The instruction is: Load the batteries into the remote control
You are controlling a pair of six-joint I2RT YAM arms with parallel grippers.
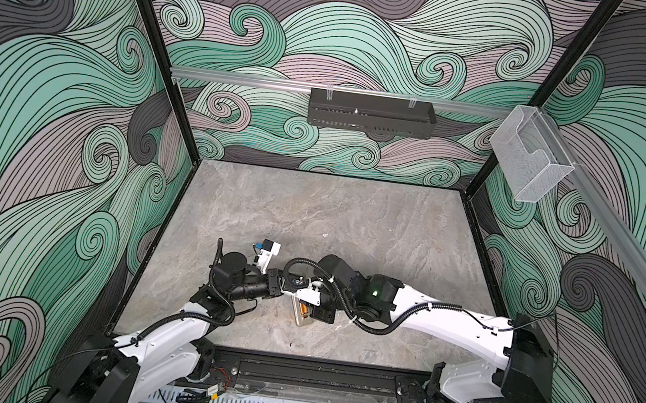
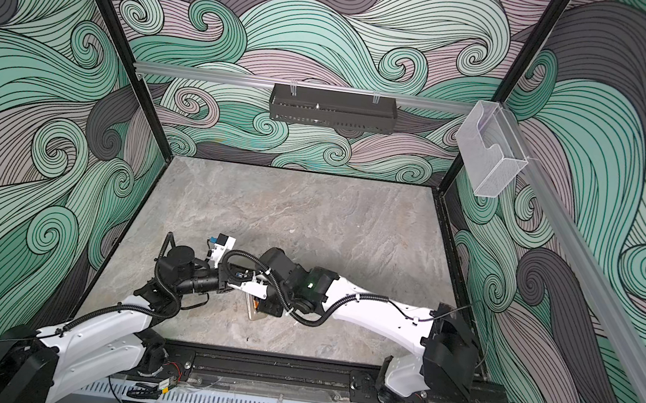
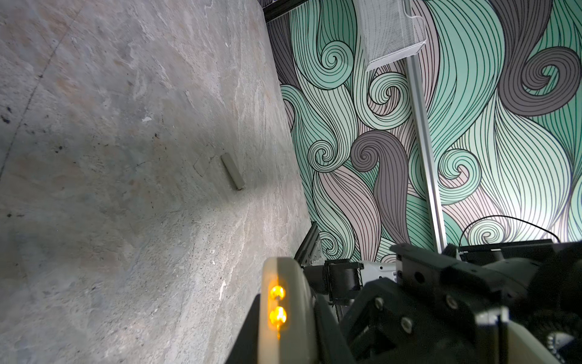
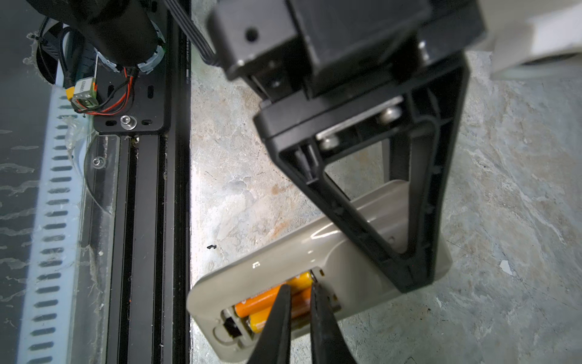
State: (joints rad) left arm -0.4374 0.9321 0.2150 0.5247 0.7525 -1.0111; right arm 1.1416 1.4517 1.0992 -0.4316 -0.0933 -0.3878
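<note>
Right wrist view: 2 batteries [image 4: 252,310] sit in the remote control [image 4: 283,252], back-up above the worktop [image 4: 504,157]. Left tool [image 1: 286,288] clamps it; right tool [image 4: 299,291] nearly closed over them, grip unclear. Seating step; likely next, press flat.

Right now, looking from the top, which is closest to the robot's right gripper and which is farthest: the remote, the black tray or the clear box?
1. The remote: right under the right gripper, near the front.
2. The black tray: hanging at the back, in the middle.
3. The clear box: high on the right side, by the far corner.
</note>
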